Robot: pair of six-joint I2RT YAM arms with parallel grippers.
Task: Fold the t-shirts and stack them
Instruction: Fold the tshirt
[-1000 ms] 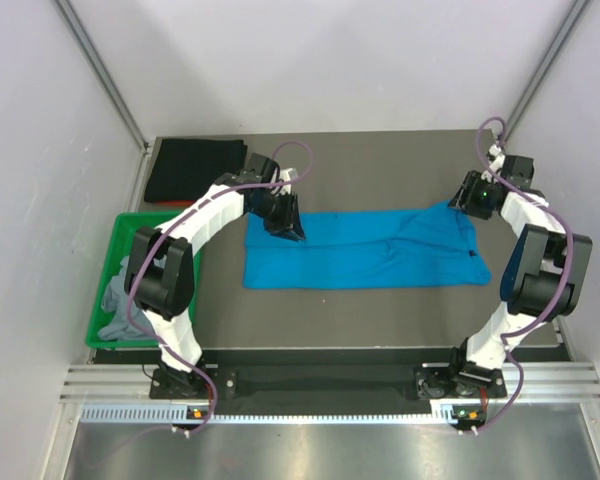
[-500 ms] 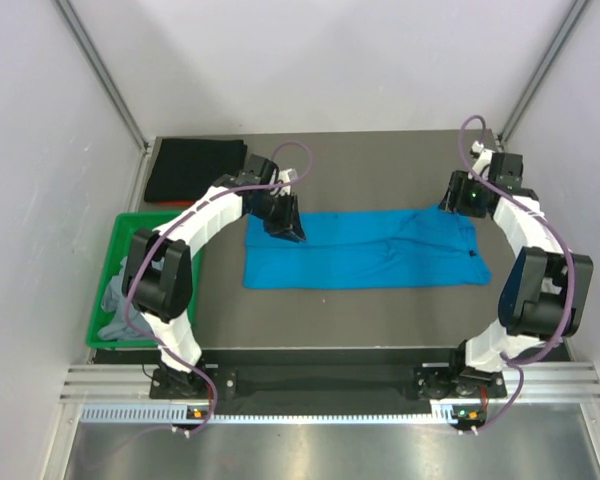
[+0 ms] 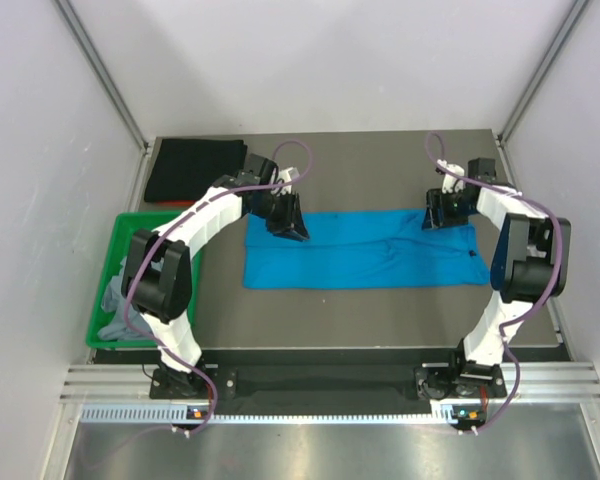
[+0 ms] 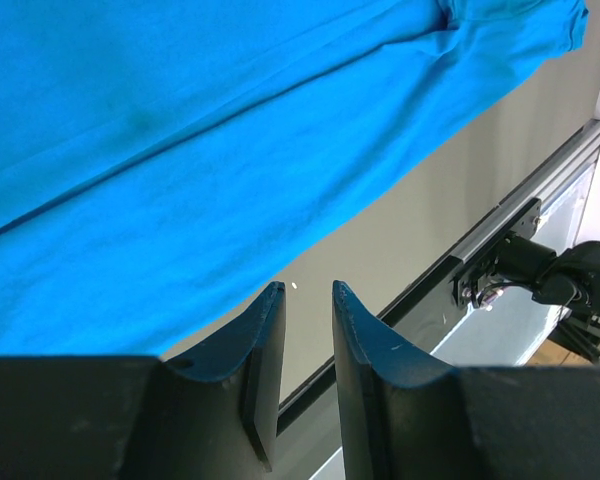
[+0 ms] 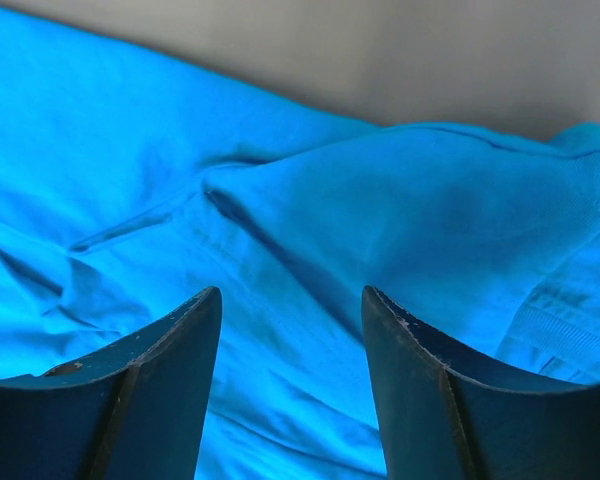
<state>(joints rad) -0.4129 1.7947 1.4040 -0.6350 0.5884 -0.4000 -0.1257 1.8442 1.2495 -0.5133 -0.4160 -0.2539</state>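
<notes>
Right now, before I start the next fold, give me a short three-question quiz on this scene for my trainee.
1. True or false: the black t-shirt lies stacked on the blue t-shirt.
2. Where is the grey t-shirt? A in the green bin, B under the black one, C draped over an arm.
3. Is the right gripper open or shut?
Key: 1 false, they lie well apart. 2 A. 3 open, above blue cloth, holding nothing.
</notes>
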